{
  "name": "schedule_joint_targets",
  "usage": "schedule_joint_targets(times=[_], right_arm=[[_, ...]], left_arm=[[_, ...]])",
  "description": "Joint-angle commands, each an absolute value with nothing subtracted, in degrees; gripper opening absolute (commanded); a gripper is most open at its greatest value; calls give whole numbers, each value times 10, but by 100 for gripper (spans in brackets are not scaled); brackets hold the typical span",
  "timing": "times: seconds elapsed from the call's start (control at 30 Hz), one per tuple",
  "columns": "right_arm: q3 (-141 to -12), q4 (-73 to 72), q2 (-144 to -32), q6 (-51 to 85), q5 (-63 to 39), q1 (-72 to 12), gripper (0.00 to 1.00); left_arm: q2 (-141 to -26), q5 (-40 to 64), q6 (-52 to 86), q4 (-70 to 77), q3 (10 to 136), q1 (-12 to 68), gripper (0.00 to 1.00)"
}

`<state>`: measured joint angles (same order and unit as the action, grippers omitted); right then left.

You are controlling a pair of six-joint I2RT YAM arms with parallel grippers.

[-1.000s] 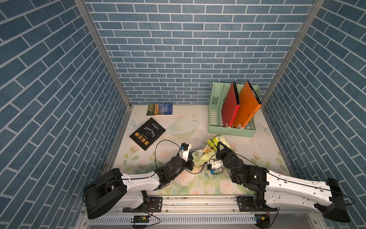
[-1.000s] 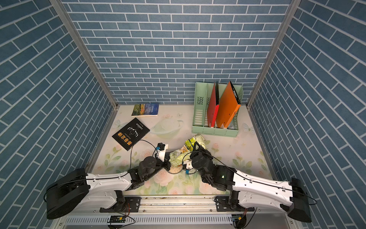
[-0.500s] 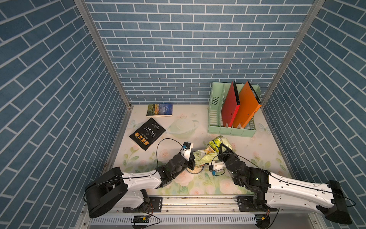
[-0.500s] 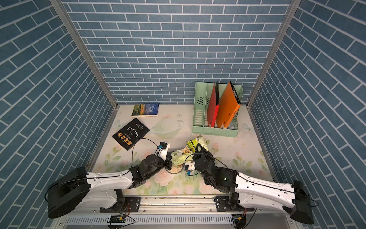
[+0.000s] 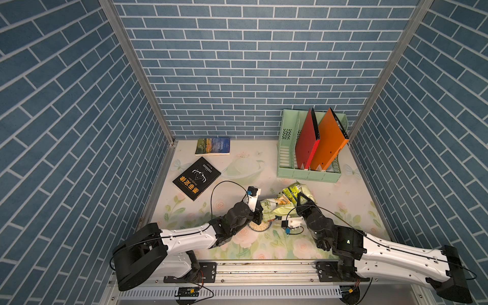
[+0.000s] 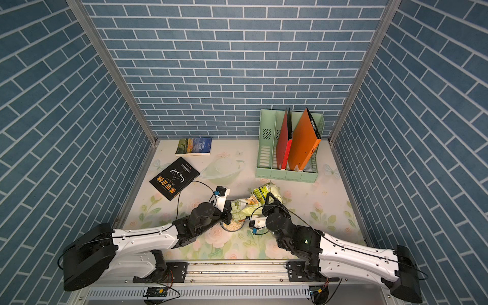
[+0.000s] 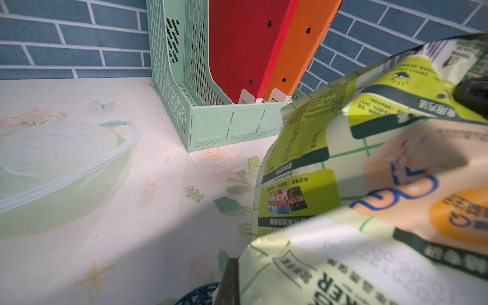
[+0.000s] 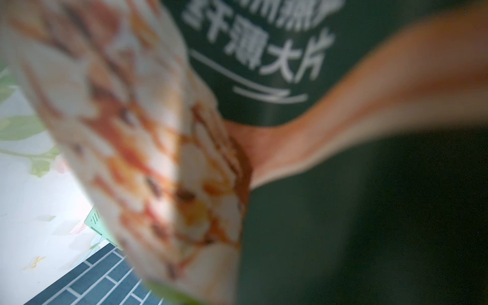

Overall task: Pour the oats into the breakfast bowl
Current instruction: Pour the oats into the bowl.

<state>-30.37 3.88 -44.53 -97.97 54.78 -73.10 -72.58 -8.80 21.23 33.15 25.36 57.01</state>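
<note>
The oat bag [image 5: 284, 204] is crinkly pale green with dark-green panels and yellow labels. It hangs tipped on its side above the floral table [image 5: 343, 224], its lower end just over the breakfast bowl [image 5: 260, 231]. The bowl is small and round, and its blue patterned rim shows in the left wrist view. Pale beige oats [image 6: 233, 225] lie heaped inside it.

The left gripper [image 5: 259, 214] is pinched tight on the bag's lower edge beside the bowl, with one dark finger [image 7: 230, 280] pressed against the film. The right gripper [image 5: 301, 198] is clamped on the raised far end.

Behind them stand one mint rack [image 5: 306, 175] with two folders, red [image 5: 306, 142] and orange [image 5: 327, 142], and two books, black [image 5: 196, 178] and blue [image 5: 213, 146].
</note>
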Motion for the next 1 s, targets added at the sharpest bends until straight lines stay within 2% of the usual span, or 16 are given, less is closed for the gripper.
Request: schedule_joint_targets(times=[0.0, 0.63, 0.97], right_arm=[[-310, 37, -418, -914, 568, -732, 0], [-319, 170, -441, -690, 549, -690, 0], [-305, 201, -400, -593, 547, -673, 0]], left_arm=[[-731, -113, 220, 313, 273, 562, 0], [-745, -123, 196, 240, 328, 560, 0], [-748, -115, 183, 182, 372, 547, 0]])
